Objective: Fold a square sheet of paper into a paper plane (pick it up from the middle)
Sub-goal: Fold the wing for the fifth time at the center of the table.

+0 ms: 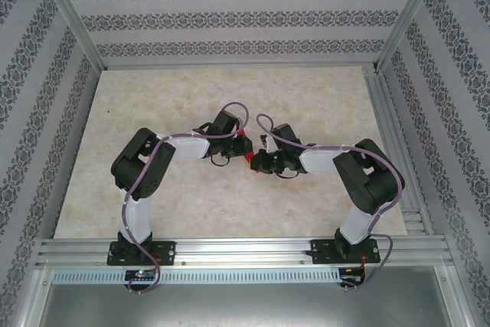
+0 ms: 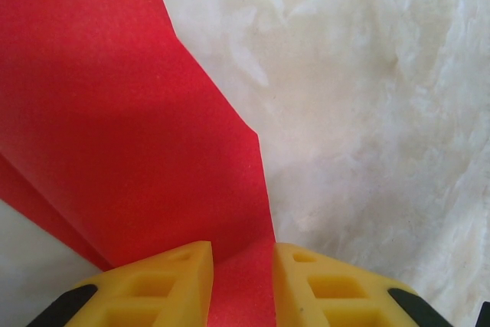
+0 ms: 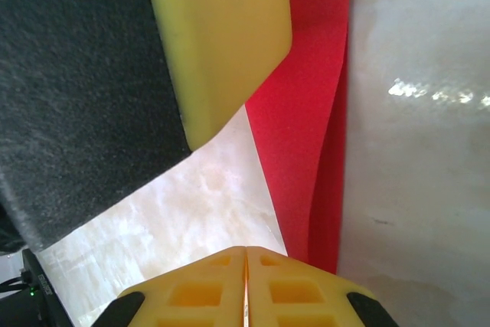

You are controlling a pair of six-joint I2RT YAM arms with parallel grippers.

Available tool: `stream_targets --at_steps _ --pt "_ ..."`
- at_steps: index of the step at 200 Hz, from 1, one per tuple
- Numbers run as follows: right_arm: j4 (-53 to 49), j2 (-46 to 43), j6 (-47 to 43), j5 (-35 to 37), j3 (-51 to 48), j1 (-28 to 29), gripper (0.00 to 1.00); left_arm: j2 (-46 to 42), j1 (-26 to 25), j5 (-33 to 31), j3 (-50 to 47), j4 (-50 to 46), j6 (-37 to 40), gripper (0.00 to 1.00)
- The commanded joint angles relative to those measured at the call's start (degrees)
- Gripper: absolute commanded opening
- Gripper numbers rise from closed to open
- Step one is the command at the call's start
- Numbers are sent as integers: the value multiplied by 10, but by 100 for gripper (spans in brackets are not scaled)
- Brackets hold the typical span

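The red paper (image 2: 115,128) sticks out in front of the left gripper (image 2: 243,249) and runs down into the gap between its yellow fingers (image 2: 172,285). The paper is thin and smooth, with a long fold near its left side and a slanted edge. Behind it is the pale, stone-look table (image 2: 367,112). The left gripper is open a little, and it is not clear if it pinches the paper. The right gripper (image 3: 246,250) is closed tight with nothing between its fingers. The paper sits just to its right.

No readable text, labels or numbers anywhere
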Motion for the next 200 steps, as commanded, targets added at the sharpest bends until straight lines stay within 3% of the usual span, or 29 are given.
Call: stream_targets --at_steps 1,86,115,155,200 --pt "-3 12 -1 1 -18 -8 10 1 -2 -21 -13 -27 -6 29" --pt "-85 2 -30 15 -45 -3 9 -1 -1 -30 -14 -32 -10 29" --pt "-123 -49 -41 18 -49 0 10 0 -1 -28 -13 -33 -9 29" --pt "-77 -139 -32 29 -31 -3 18 1 -1 -24 -11 -34 -7 29" --pt "-73 -64 -40 49 31 -4 15 3 -1 -22 -8 -33 -9 28"
